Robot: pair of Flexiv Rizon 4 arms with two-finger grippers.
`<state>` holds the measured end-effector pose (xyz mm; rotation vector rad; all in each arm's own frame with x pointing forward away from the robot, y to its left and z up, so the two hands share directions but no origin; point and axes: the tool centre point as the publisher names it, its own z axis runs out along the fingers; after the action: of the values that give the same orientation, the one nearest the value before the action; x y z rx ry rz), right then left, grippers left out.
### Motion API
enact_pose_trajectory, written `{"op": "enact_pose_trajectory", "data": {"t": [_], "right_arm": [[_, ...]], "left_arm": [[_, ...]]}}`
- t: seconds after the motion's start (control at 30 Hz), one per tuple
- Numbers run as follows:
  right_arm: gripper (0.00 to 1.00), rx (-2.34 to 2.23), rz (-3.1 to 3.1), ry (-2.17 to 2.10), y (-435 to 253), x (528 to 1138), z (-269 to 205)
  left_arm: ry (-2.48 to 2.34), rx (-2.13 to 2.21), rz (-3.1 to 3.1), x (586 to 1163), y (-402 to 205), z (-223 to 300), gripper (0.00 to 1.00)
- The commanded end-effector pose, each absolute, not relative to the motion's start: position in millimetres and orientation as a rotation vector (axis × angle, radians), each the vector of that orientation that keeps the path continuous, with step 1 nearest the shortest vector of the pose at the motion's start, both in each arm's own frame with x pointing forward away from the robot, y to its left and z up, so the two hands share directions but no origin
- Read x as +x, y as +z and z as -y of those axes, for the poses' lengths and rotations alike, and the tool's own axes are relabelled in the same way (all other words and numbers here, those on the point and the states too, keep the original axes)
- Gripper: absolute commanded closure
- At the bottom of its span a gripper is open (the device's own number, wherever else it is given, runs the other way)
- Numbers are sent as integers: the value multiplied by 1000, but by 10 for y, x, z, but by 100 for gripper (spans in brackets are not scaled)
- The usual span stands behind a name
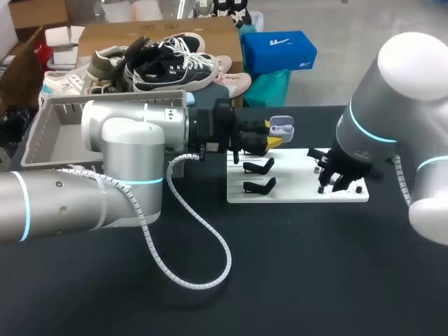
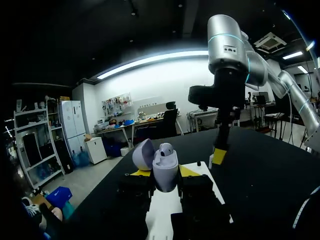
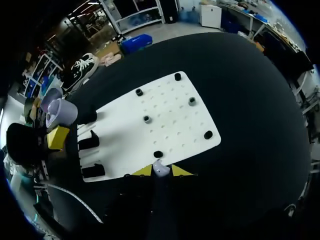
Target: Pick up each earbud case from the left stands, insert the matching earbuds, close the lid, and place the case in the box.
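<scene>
My left gripper (image 1: 269, 140) is shut on a lavender earbud case (image 1: 282, 129) and holds it above the back left of the white board (image 1: 294, 190). In the left wrist view the case (image 2: 165, 169) stands upright between the yellow tips. Its lid (image 2: 143, 154) is open and one white earbud (image 2: 166, 148) sits inside. My right gripper (image 1: 334, 180) hangs low over the board's right part. In the right wrist view its fingers (image 3: 141, 171) pinch a small white earbud (image 3: 159, 169) at the board's near edge (image 3: 165, 125).
Three empty black stands (image 1: 259, 166) (image 1: 259, 185) sit on the board's left side, and small black pegs (image 3: 146, 119) dot its right half. A grey box (image 1: 56, 133) stands at the table's back left. My left arm's white cable (image 1: 203, 266) loops over the table in front.
</scene>
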<state>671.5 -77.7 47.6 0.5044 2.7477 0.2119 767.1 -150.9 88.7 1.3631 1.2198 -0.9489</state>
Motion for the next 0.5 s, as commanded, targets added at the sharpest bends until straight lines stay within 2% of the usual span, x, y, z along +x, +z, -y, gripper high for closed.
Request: {"op": "enact_pose_trajectory", "data": {"t": [0.03,0.5], "right_arm": [[100,409,-2710,165,776,6501,816],[100,-360,-2720,100,1424,6619,440]], "left_arm": [[-947,1360,-1218,7664,883,1506,100],[-947,1360,-1218,7664,883,1506,100]]}}
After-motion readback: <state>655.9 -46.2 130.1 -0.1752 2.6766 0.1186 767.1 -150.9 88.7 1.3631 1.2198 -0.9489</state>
